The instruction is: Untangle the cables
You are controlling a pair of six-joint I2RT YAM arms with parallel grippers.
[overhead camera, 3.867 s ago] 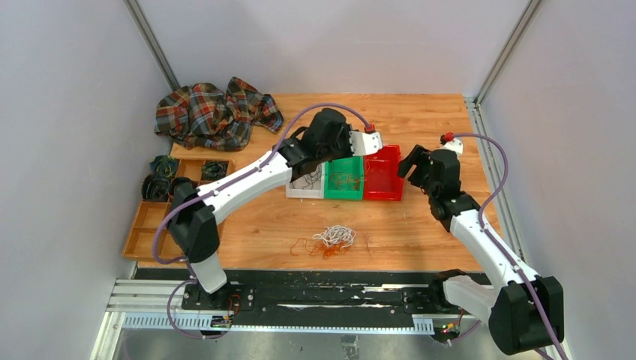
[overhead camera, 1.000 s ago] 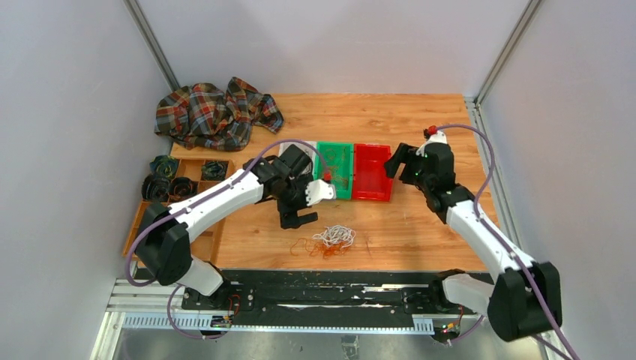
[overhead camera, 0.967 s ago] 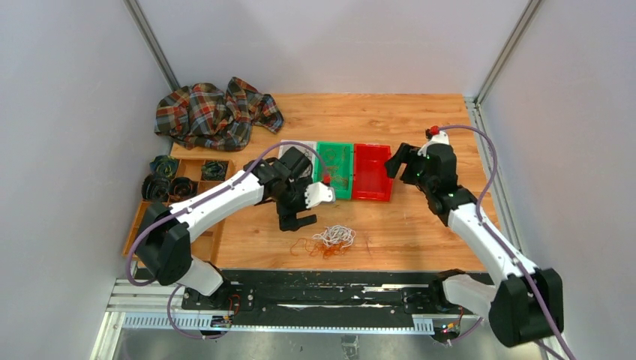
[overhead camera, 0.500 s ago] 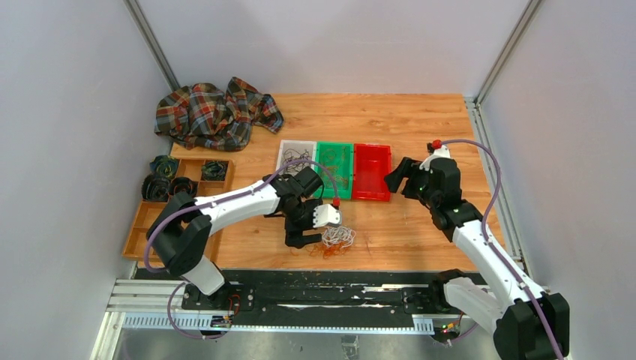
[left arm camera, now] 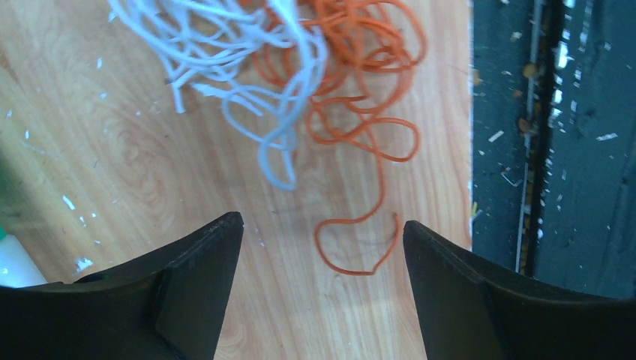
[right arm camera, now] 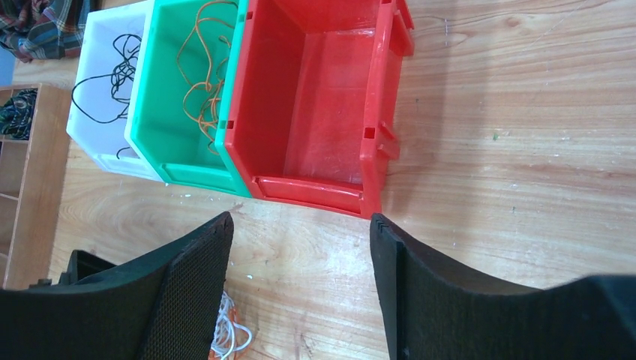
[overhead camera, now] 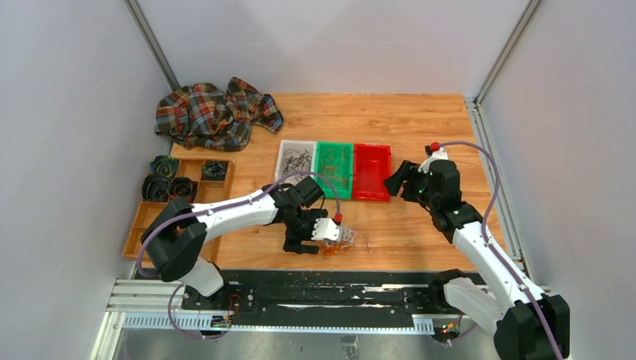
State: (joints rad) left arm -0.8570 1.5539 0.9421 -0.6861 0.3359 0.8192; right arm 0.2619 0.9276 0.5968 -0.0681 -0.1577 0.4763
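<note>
Two tools stand wide open and hold nothing: the left tool low over the white and orange cables by the near edge of the bench, the right tool up by the red bin.

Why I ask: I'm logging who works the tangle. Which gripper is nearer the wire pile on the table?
Left. The left gripper hangs open at the edge of the wire pile, over an orange strand; the right gripper waits open by the red bin.
</note>
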